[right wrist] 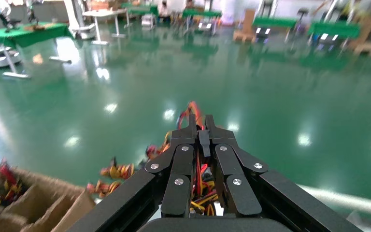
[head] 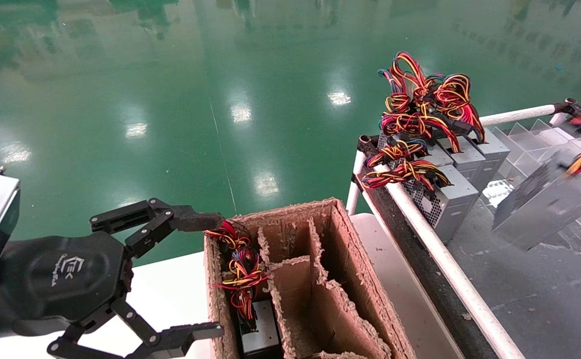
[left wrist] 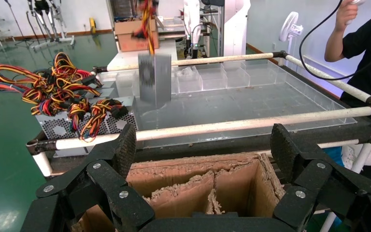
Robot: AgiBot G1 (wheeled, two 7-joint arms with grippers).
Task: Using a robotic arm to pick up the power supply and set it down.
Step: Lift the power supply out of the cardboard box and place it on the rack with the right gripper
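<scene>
- My right gripper is clamped down on a bunch of red, yellow and black wires, jaws pressed almost together — the wires show between and beyond the fingertips in the right wrist view.
- The power supply hangs from those wires, tilted and clear of any surface, above the transparent tray just right of the stacked supplies. In the left wrist view it dangles over the tray's far half.
- My left gripper is spread wide and holds nothing. It sits just beside the left wall of the cardboard box, outside it.
- The box's left compartment already holds one unit with its wire bundle; the other compartments visible look vacant.
- Further supplies stand stacked at the tray's far left corner, against the white rail, their wires heaped on top.
- Progress, as I judge it: the pick-up is done — the unit is lifted and carried. The set-down remains. I cannot tell from these views whether the target is the tray or a box compartment.
- Caution: the load is held by wires only, so I expect swing during lowering.
</scene>
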